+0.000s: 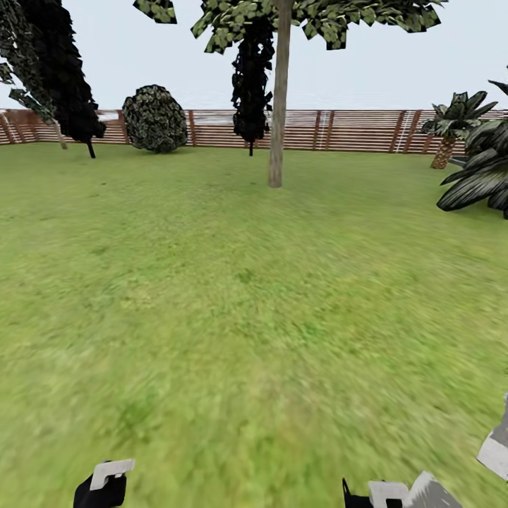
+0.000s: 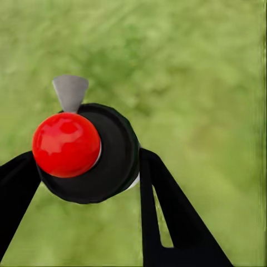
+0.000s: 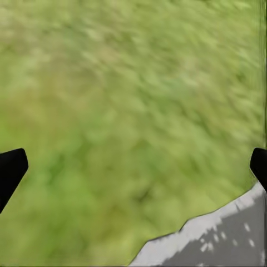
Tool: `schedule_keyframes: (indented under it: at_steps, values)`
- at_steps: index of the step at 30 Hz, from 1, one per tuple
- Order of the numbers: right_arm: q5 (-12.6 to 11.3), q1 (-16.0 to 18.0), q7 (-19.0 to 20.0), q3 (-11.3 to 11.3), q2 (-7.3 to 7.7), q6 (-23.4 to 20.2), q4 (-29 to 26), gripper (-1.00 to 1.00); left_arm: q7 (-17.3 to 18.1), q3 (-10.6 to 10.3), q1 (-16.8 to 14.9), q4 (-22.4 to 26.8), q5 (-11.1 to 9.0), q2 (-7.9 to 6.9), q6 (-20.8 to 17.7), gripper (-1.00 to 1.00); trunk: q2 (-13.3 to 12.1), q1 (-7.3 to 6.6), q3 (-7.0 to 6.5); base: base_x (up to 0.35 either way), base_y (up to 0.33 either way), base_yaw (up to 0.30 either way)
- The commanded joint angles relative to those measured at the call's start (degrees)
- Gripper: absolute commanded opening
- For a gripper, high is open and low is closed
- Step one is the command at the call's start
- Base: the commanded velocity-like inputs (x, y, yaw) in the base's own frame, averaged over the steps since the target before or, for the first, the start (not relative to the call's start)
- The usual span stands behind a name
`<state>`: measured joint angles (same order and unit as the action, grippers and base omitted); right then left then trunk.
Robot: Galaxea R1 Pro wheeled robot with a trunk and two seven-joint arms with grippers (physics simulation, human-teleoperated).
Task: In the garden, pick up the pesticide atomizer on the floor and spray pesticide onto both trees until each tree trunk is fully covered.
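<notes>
From the head view, the garden lawn (image 1: 240, 296) runs back to a brown slatted fence (image 1: 353, 130) along its far edge. One tree (image 1: 282, 14) stands well out on the grass ahead, its straight bare tree trunk (image 1: 277, 106) rising into leafy foliage at the top of the picture. Behind it, near the fence, stands a thin dark tree (image 1: 251, 77); a round dark bush (image 1: 155, 118) sits against the fence toward the far left corner, beside another dark tree (image 1: 60, 70). Striped palms (image 1: 480, 162) crowd the right edge. At the near edge of the lawn the left end effector (image 1: 106, 483) shows as a dark shape with a pale part on top, and the right end effector (image 1: 388, 494) shows beside pale grey stone slabs.

In the left wrist view, the left end effector (image 2: 89, 172) is closed around the pesticide atomizer (image 2: 92, 150) — its black fingers (image 2: 167, 211) press both sides of the round dark body, which has a red ball and a small grey nozzle, all held above the grass.

In the right wrist view, the right end effector (image 3: 133, 161) is spread wide — only black fingertips (image 3: 11, 167) show at either side, with grass and part of a pale grey stone slab between them.
</notes>
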<state>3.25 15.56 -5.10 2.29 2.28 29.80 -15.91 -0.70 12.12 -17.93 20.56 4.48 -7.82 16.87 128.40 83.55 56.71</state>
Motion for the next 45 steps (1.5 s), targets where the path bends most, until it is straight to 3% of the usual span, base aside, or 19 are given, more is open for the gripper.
schedule_keyframes:
  at_steps: [1,16,45]
  values:
    - [0.0,0.0,0.0,0.0,0.00,0.0,0.0,1.00,0.0,0.0,0.0,0.0,0.0,0.00,0.0,-1.00,0.0,0.00,0.00,0.339,0.000,-0.266]
    - [-0.1,0.0,0.0,0.0,-0.05,0.0,0.0,1.00,0.0,0.0,0.0,0.0,0.0,0.00,0.0,-1.00,0.0,0.00,0.00,0.339,0.000,-0.256]
    - [-0.1,0.0,0.0,0.1,-0.06,0.0,0.0,1.00,0.0,0.0,0.0,0.0,0.0,0.00,0.0,-1.00,0.0,0.00,0.00,0.339,0.000,-0.008]
